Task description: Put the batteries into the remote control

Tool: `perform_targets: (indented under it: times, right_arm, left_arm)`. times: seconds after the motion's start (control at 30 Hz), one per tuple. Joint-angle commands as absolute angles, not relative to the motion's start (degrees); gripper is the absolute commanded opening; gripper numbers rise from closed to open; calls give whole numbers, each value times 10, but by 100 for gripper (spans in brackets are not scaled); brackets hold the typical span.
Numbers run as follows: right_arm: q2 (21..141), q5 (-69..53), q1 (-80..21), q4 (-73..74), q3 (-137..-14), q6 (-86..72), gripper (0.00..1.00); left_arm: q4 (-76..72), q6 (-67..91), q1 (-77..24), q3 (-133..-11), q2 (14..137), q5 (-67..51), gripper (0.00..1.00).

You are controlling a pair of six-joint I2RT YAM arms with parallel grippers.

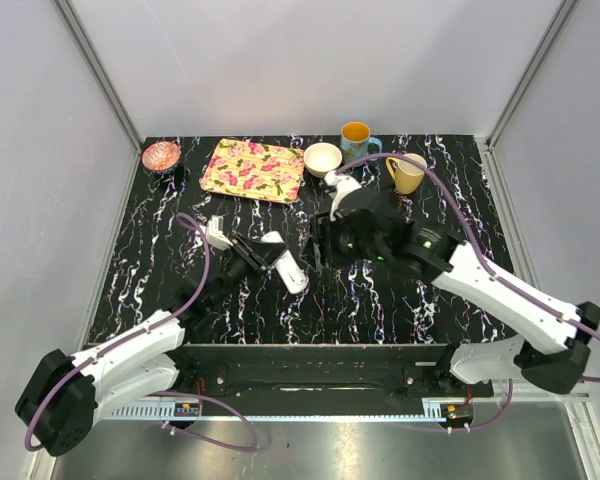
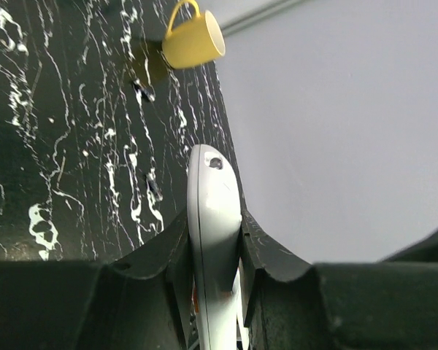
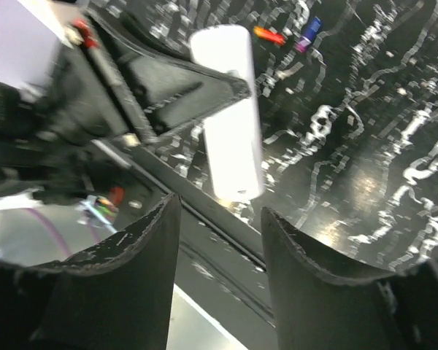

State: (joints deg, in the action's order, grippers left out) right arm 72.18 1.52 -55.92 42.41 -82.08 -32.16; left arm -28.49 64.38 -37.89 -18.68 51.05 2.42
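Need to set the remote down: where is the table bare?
Bare: the near table strip between left arm and right arm, and left, in front of the pink bowl. Crowded: back row (floral tray, white bowl, teal mug, yellow mug) and the middle, where the left fingers grip the remote control.

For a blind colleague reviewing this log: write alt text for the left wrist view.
The left gripper clamps the white remote control between its black fingers, rounded end pointing away. Beyond lie a black white-veined table, a yellow mug near its far edge, and a grey wall.
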Motion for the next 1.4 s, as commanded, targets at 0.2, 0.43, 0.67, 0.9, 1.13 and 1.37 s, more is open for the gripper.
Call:
perform_targets:
  times: [0.2, 0.43, 0.67, 0.9, 1.13, 1.37]
  right_arm:
    - [786, 100, -579, 539, -879, -217, 45]
    - [798, 66, -586, 534, -876, -220, 46]
    - [823, 57, -620, 497, -861, -236, 72]
    - [828, 46, -627, 469, -850, -247, 53]
    - [834, 39, -628, 463, -835, -249, 43]
    - [844, 42, -627, 454, -823, -251, 57]
  left_arm:
    - [-334, 649, -366, -206, 511, -59, 0]
    - [-337, 649, -362, -208, 522, -75, 0]
    - [-354, 657, -362, -216, 541, -87, 0]
    - [-348, 653, -362, -218, 539, -87, 0]
    - [-359, 659, -362, -216, 540, -91, 0]
    - [-360, 663, -362, -220, 537, -93, 0]
